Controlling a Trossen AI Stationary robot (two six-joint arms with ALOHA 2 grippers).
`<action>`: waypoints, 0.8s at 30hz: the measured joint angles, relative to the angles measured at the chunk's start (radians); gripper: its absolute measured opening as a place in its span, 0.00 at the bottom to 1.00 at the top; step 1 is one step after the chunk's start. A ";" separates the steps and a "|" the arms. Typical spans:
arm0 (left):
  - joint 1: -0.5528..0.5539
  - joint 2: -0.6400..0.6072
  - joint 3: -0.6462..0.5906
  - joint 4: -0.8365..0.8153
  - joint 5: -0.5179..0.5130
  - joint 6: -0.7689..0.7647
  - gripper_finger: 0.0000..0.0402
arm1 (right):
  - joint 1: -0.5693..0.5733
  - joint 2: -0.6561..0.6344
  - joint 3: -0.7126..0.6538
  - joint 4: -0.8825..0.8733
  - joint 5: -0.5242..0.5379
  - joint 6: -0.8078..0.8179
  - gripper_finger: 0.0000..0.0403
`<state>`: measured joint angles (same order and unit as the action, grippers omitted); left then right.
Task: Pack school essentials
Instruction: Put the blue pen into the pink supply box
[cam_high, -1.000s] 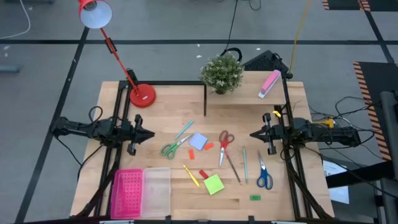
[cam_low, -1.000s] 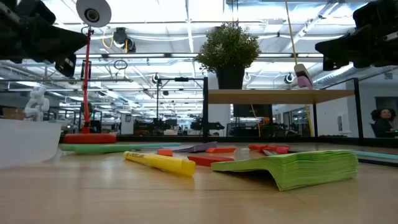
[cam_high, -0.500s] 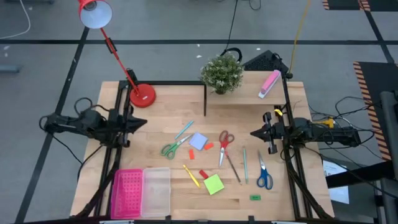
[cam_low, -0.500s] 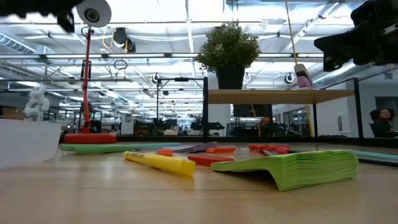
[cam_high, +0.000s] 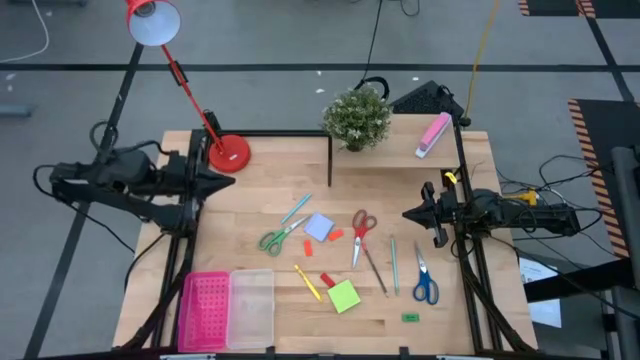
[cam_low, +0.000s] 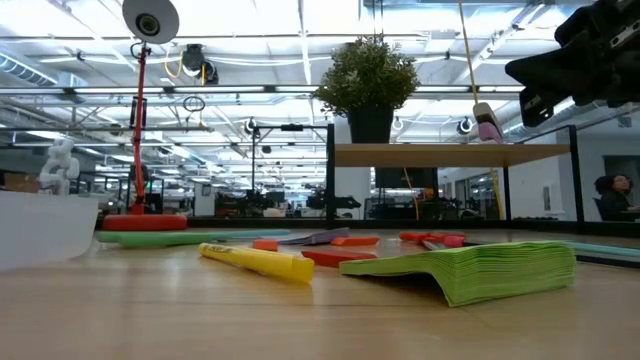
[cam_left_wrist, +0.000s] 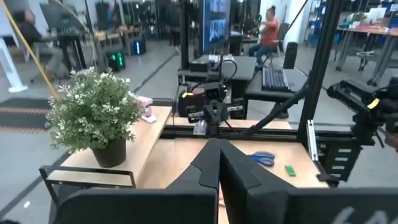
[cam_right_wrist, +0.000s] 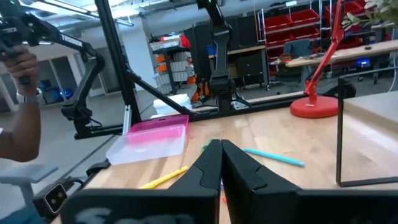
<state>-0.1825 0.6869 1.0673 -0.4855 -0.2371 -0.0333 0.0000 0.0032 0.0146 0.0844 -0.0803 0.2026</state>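
The school essentials lie flat on the wooden table: green scissors (cam_high: 278, 236), red scissors (cam_high: 361, 228), blue scissors (cam_high: 425, 285), a green note pad (cam_high: 344, 296), a pale-blue pad (cam_high: 318, 227), a yellow marker (cam_high: 307, 283), thin pens (cam_high: 394, 265) and small red (cam_high: 327, 279) and green (cam_high: 410, 318) blocks. My left gripper (cam_high: 230, 187) hangs shut above the table's left side, away from them all. My right gripper (cam_high: 408, 214) hangs shut above the right side, beyond the red scissors. In both wrist views the fingertips meet, for the left gripper (cam_left_wrist: 217, 143) and the right gripper (cam_right_wrist: 219, 143).
A pink perforated tray (cam_high: 203, 310) and a clear box (cam_high: 252, 305) sit at the near left. At the back are a red lamp base (cam_high: 228, 152), and a potted plant (cam_high: 356, 118) and a pink-and-white block (cam_high: 433, 134) on a raised shelf. People show in the room beyond.
My left gripper has drawn back toward the table's left and far edges and risen, leaving the low view. It has closed from slightly open. Nothing on the table has moved.
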 joint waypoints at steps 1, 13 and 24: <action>0.000 0.027 0.033 -0.035 0.000 -0.005 0.00 | 0.001 0.000 0.000 -0.002 0.000 0.006 0.00; 0.000 0.268 0.100 -0.221 -0.035 0.029 0.01 | 0.002 0.097 0.077 -0.060 0.000 0.099 0.00; 0.000 0.316 0.100 -0.214 -0.054 0.081 0.04 | 0.002 0.367 0.488 -0.283 0.008 0.018 0.00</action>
<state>-0.1829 1.0030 1.1671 -0.6998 -0.2909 0.0478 0.0021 0.3704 0.5029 -0.1989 -0.0727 0.2209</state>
